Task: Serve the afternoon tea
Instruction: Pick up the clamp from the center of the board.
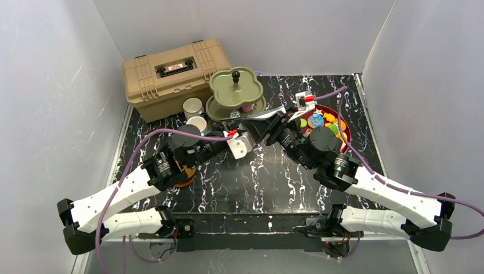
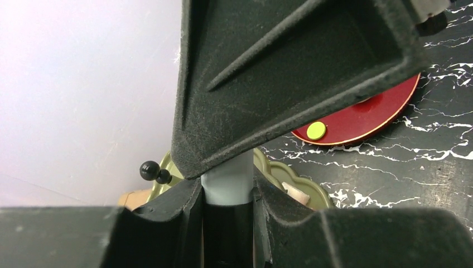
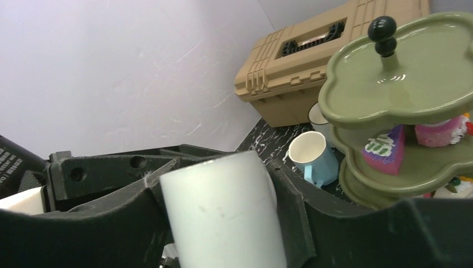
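White object (image 3: 223,229) is clamped between the right gripper (image 3: 220,192) fingers. The left gripper (image 2: 226,195) is closed on it too, near the olive-green tiered stand (image 3: 401,89).

both arms wear glossy white shells, the left arm (image 1: 117,194) and the right arm (image 1: 388,188) alike, broken up by chunky black joint housings (image 1: 165,165). a thin purple cable (image 1: 171,131) runs along each one. they're bolted to a black base bar (image 1: 245,225). a white bracket (image 1: 238,145) sits at the left wrist. the left gripper (image 2: 226,220) has matte black fingers (image 2: 83,237) with a rough, grainy surface.
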`<state>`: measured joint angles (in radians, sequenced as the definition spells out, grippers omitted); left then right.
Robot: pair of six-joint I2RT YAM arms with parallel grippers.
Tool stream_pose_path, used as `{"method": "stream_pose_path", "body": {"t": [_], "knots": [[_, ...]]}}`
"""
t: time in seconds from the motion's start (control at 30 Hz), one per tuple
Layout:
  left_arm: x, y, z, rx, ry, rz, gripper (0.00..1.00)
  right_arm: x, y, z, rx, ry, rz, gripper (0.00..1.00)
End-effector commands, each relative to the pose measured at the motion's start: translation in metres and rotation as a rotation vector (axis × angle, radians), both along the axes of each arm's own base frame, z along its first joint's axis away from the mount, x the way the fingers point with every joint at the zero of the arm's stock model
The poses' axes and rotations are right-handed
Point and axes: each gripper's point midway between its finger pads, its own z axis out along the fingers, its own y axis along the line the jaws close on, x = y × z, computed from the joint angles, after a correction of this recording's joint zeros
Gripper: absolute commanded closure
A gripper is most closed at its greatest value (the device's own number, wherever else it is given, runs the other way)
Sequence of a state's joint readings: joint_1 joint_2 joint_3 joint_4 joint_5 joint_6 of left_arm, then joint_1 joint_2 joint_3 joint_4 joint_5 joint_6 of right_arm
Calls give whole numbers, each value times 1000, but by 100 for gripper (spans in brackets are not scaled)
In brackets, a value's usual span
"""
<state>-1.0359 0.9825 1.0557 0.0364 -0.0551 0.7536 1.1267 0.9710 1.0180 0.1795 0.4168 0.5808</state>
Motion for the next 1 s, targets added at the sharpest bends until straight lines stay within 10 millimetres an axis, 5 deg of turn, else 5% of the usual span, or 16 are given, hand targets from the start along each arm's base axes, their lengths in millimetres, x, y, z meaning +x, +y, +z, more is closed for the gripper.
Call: {"method": "stream_pose_path", "body": {"t": [0.0, 0.33, 0.43, 0.63, 0.97], "knots": [[-18, -5, 14, -43, -29, -94, 100, -2, 1, 22, 58, -20, 34, 37], [-23, -8, 5, -3, -40, -132, 95, -1, -15, 33, 61, -41, 27, 66], [-29, -11, -3, 28, 3, -167, 49, 4, -19, 30, 28, -43, -7, 67], [-41, -11, -12, 36, 95, -211, 4, 24, -40, 7, -116, -48, -155, 71], [-34, -7, 6, -61, 185, -135, 2, 50, -111, -42, -446, -54, -483, 70]]}}
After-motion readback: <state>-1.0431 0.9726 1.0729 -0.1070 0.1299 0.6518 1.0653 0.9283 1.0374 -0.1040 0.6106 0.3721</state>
